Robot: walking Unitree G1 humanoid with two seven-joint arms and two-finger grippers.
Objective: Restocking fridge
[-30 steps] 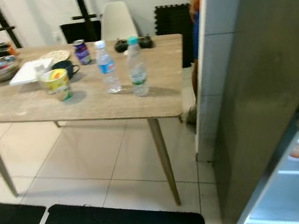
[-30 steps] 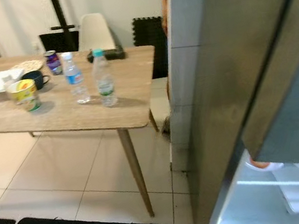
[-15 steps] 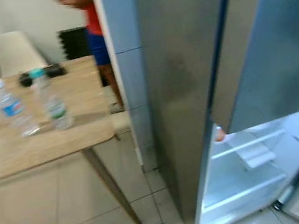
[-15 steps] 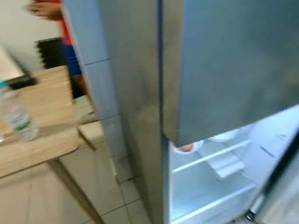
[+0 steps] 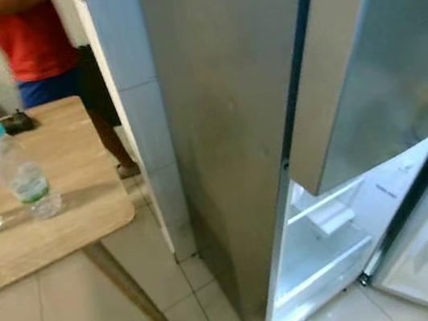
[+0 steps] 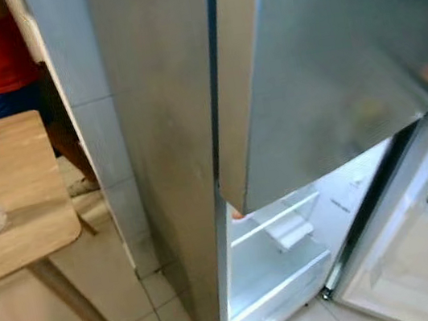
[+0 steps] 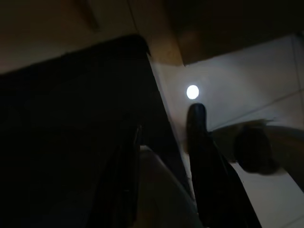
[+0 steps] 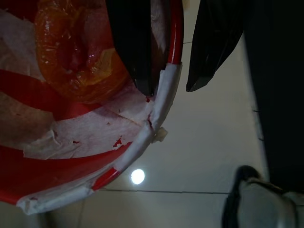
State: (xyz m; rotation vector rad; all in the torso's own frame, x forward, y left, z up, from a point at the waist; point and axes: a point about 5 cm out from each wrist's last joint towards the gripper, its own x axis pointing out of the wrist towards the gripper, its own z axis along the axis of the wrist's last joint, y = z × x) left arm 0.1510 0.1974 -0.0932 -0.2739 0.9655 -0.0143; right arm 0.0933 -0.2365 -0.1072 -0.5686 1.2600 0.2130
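Transit step: carrying item to the open fridge.

Right hand (image 8: pixel 166 78) is clamped on the rim of a red-and-white paper container with orange food (image 8: pixel 71 95), one finger inside, one outside, held low over the tiled floor. Left hand (image 7: pixel 164 142) hangs idle, fingers apart. The tall grey fridge (image 6: pixel 193 131) has its lower compartment open with white shelves (image 6: pixel 278 228) lit. Next move, by judgement: raise the container and set it onto a shelf.
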